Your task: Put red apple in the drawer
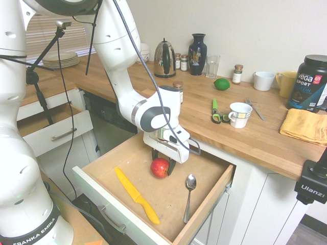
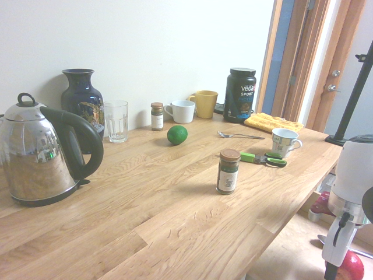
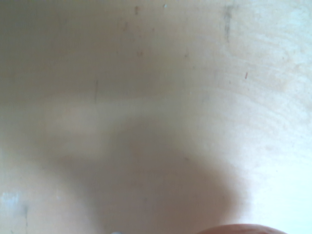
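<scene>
The red apple [image 1: 160, 167] sits low inside the open wide drawer [image 1: 110, 168], at or just above its light wooden bottom. My gripper [image 1: 162, 162] reaches down into the drawer and is shut on the apple, with dark fingers on either side of it. In the second exterior view the apple [image 2: 353, 266] shows at the bottom right corner, below the counter edge and under the white gripper body. The wrist view is blurred: it shows the drawer's pale wooden bottom [image 3: 146, 97] and a reddish sliver of the apple [image 3: 243, 229] at the lower edge.
A yellow knife [image 1: 136, 195] and a metal spoon [image 1: 189, 193] lie in the same drawer, in front of the apple. A smaller white drawer [image 1: 56, 130] stands open to the left. On the counter are a green lime [image 1: 222, 83], a spice jar [image 1: 178, 90], a cup [image 1: 240, 114] and a kettle [image 1: 164, 59].
</scene>
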You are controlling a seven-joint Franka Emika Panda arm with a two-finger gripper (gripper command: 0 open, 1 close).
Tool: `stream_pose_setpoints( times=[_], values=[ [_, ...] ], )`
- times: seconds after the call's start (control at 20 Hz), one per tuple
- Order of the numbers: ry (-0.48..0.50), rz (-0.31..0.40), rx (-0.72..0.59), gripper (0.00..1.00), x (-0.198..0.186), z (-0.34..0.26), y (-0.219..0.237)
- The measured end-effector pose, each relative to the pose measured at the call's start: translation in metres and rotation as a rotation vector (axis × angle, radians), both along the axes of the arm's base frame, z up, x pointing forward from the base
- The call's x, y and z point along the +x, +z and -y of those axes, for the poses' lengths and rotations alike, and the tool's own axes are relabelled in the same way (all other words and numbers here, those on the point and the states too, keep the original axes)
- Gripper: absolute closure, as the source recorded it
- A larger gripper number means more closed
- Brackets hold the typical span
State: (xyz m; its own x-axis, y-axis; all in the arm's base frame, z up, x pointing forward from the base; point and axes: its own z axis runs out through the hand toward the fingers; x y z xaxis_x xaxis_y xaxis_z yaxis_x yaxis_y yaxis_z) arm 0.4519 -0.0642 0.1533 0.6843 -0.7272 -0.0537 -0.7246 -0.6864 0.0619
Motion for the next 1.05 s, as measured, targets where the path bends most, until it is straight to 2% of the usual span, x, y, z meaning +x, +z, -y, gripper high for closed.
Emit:
stream_pose_setpoints(
  times=[0.6, 1.05],
  values=[
    [-0.007, 0.005, 0.003, 0.0, 0.004, -0.01, -0.001],
    [0.0, 0.095, 0.006, 0.0, -0.004, -0.026, 0.074]
  ],
)
